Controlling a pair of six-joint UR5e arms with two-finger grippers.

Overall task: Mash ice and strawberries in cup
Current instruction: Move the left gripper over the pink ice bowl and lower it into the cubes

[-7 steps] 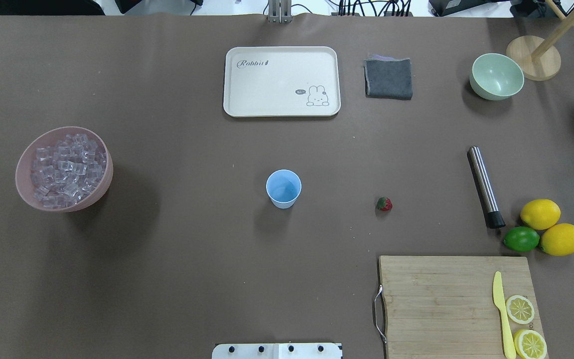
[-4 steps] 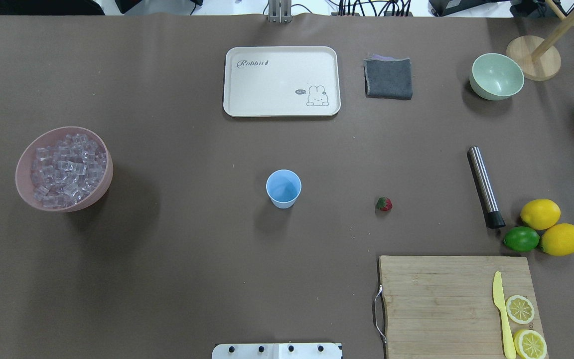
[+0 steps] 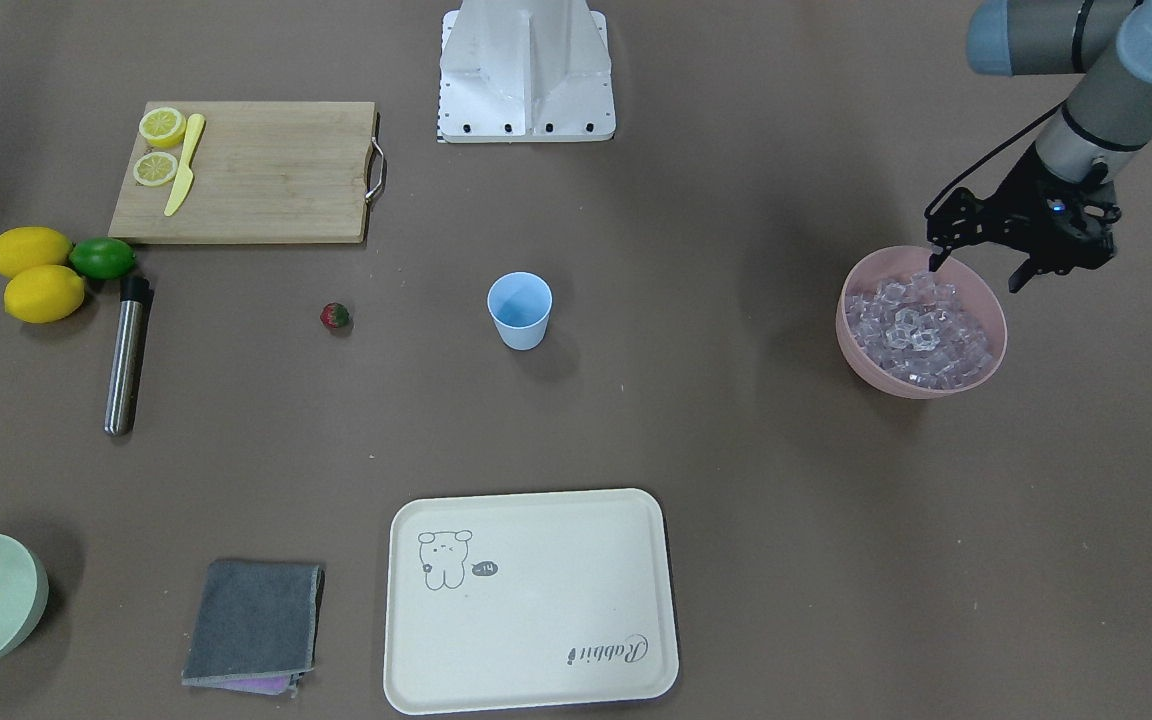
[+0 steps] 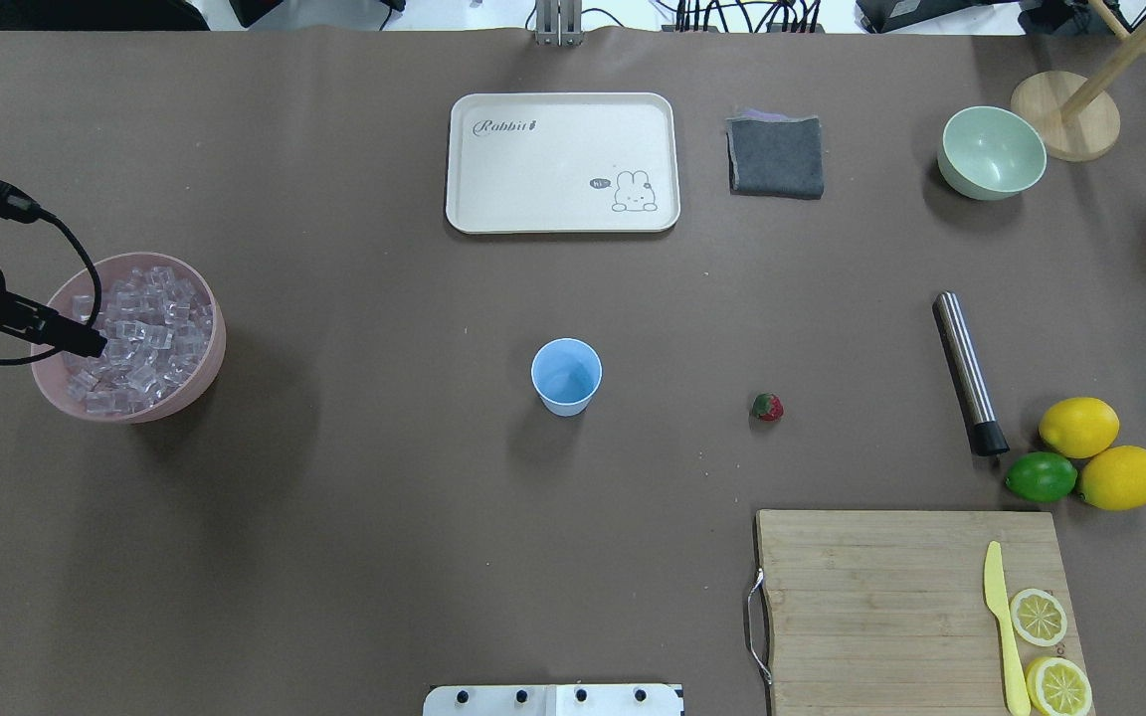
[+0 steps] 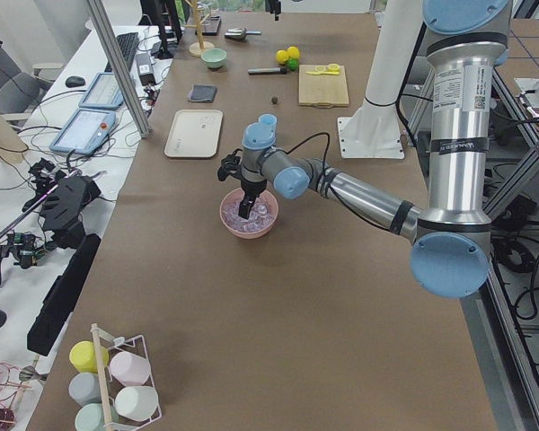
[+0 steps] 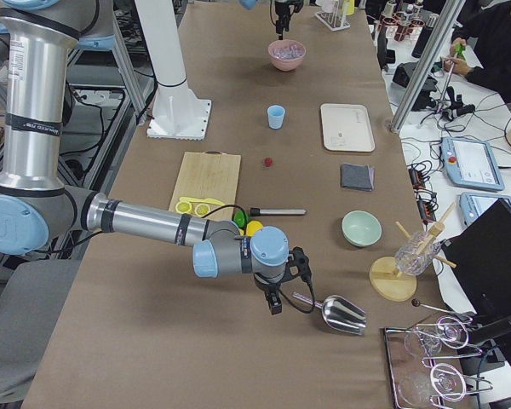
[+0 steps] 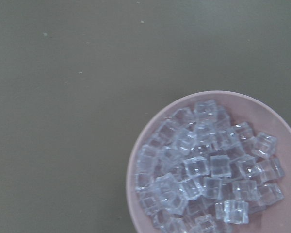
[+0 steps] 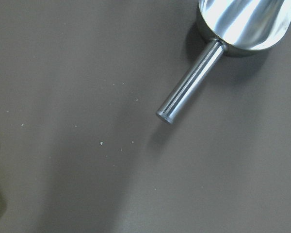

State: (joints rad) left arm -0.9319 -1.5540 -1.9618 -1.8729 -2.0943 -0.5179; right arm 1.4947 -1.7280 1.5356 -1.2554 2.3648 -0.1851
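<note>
The cup (image 4: 566, 376) stands upright and open-mouthed in the middle of the brown-covered counter (image 4: 384, 517), with bare covering all round it. To the cup's right the strawberry (image 4: 767, 407) lies on its side, its green cap turned toward the cup. Farther right a steel muddler (image 4: 969, 373) lies with its long axis running away from the robot, black end nearest the robot. Well to the cup's left, the pink bowl (image 4: 205, 383) is heaped with ice (image 4: 140, 333). The left end effector (image 3: 976, 272) hangs over that bowl's outer rim, fingers spread apart and holding nothing. Beyond the cup lies a cream tray (image 4: 533, 169). Far off to the cup's right, the right end effector (image 6: 274, 305) hovers beside a metal scoop (image 8: 242, 24); whether it is spread or closed I cannot tell. Cluttered workbenches flank the counter.
</note>
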